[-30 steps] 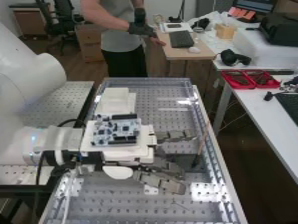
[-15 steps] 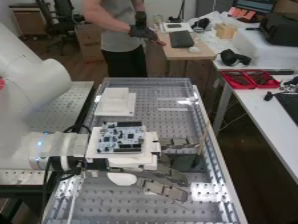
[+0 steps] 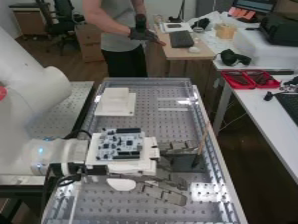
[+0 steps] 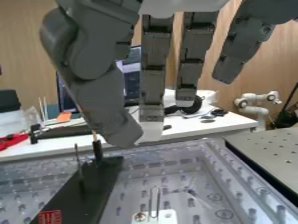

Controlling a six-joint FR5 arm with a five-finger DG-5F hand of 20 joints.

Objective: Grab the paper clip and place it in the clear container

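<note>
Metal paper clip (image 4: pixel 154 199): seen in the wrist view as a narrow upright loop, with its lower end at the white tab; whether it is fastened there cannot be told.

White tab (image 4: pixel 163 218): located within the clear tray; a copper-coloured ring (image 4: pixel 140 217) is borne on it.

Robot hand (image 3: pixel 163 193): positioned above the clear tray; its fingers are extended nearly straight and spread, and nothing is gripped. In the wrist view, the clip is shown apart from the fingertips.

Dark block (image 4: pixel 90 182): placed in the clear tray, near the clip; contact with the hand cannot be determined.

Red label (image 4: pixel 50 217): affixed to the dark block; light markings are carried on it, too small to be read.

Thin rod (image 3: pixel 201 143): stood at a slight tilt at the dark block, with its dark end lowermost.

Clear tray (image 3: pixel 221 175): laid lengthwise along the bench; rows of dots are shown across its floor.

Circuit board (image 3: pixel 120 144): mounted face up on the white housing (image 3: pixel 148 162) between arm and fingers.

White stepped block (image 3: pixel 115 103): set in the far part of the clear tray, beyond the circuit board.

Red bins (image 3: pixel 249 80): arranged side by side on the white table (image 3: pixel 256 107).
</note>
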